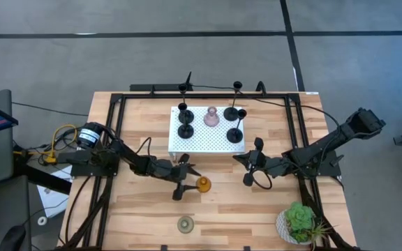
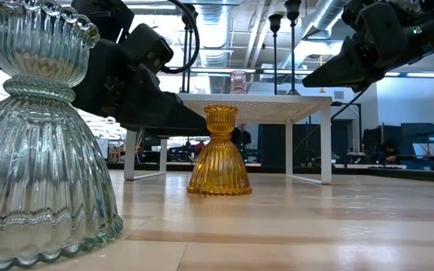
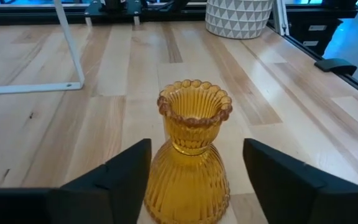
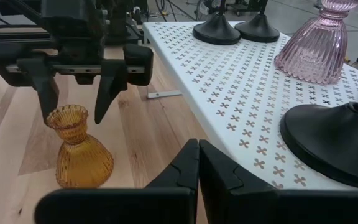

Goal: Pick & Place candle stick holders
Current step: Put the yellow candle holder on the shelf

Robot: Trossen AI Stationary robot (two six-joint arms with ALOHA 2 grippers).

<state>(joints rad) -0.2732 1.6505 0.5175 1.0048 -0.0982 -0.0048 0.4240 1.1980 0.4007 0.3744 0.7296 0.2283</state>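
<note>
An amber glass holder (image 1: 203, 184) stands upright on its base on the wooden table, in front of the white perforated platform (image 1: 194, 143). My left gripper (image 3: 191, 162) is open, with one finger on each side of the amber holder (image 3: 191, 149); I see no touch. My right gripper (image 4: 197, 155) is shut and empty, just right of the platform's near right corner (image 1: 239, 159). A pink glass holder (image 1: 211, 117) and black stemmed holders (image 1: 185, 130) (image 1: 236, 135) stand on the platform. A pale green glass holder (image 1: 185, 224) stands near the table's near edge.
A potted green plant (image 1: 300, 223) stands at the table's near right corner. The platform stands on thin white legs (image 2: 326, 139), with open space under it. A black frame (image 1: 110, 139) runs along the table's sides. Bare wood lies between the amber holder and the plant.
</note>
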